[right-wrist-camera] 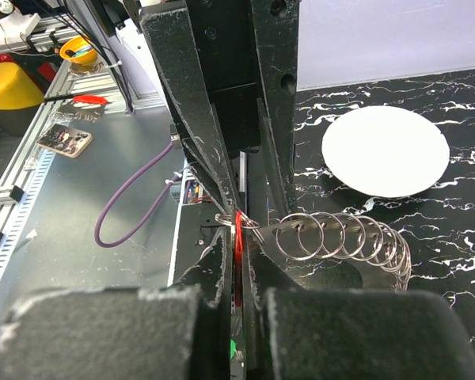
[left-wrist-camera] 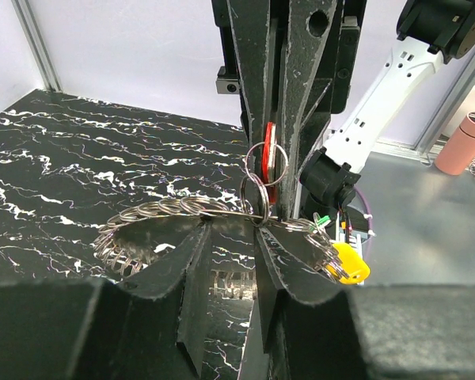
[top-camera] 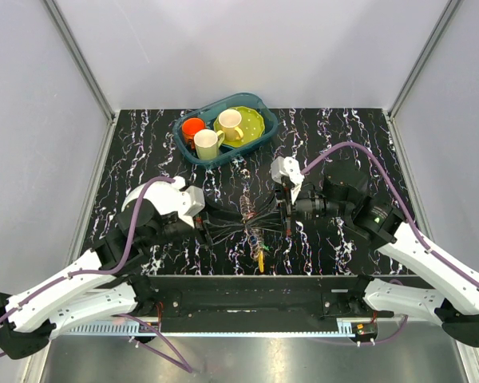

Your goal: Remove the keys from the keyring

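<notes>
The keyring (top-camera: 247, 222), a thin wire loop crowded with small metal rings, hangs stretched between my two grippers above the black marbled table (top-camera: 343, 144). In the left wrist view the keyring (left-wrist-camera: 166, 212) lies across the tips of my left gripper (left-wrist-camera: 231, 237), whose jaws hold it with a narrow gap. My right gripper (right-wrist-camera: 241, 237) is shut on a red key (right-wrist-camera: 238, 241), seen edge-on between its pads. The same red key (left-wrist-camera: 274, 158) shows from the left wrist with two rings through it. A yellow key (left-wrist-camera: 350, 265) dangles below the ring, over the table's near edge (top-camera: 261, 259).
A teal basin (top-camera: 259, 140) at the back holds an orange cup (top-camera: 193, 126), two cream mugs (top-camera: 209, 144) and a green plate (top-camera: 251, 120). A white plate (right-wrist-camera: 384, 150) lies on the table beyond the ring. A pink bottle (left-wrist-camera: 463, 142) stands off the table.
</notes>
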Motion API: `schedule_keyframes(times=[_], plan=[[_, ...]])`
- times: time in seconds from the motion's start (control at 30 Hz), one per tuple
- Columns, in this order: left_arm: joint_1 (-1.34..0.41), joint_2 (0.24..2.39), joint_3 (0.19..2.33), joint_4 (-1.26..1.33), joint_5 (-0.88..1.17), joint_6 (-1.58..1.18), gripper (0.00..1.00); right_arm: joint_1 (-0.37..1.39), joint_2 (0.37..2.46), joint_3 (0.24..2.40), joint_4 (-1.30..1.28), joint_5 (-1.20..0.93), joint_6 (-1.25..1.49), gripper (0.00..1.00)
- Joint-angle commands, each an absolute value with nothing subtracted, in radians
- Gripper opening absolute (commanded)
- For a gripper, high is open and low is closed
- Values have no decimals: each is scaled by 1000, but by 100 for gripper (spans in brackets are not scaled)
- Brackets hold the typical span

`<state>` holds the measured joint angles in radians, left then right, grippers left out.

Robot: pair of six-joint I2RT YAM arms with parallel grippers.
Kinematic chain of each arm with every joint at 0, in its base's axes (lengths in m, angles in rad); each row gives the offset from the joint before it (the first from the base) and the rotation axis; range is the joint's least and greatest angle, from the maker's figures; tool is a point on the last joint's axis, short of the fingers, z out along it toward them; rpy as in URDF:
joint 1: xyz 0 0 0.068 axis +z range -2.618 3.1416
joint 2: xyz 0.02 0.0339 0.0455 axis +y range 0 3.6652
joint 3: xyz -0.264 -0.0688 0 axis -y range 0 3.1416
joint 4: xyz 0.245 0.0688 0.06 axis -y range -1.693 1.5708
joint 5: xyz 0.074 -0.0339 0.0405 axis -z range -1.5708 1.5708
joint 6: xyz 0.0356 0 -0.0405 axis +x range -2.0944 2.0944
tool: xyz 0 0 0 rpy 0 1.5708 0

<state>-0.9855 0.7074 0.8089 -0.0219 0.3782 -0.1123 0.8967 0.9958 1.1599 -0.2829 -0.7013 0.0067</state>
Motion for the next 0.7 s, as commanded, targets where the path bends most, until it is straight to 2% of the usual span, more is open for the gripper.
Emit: schedule_keyframes(times=[0.0,0.67], plan=[[-991,699,847,78,367,-106,30,900,1006,1149,-199,-709,40,0],[-991,686,836,98,351,-120,43,900,994,1118,-169,-695,84,0]])
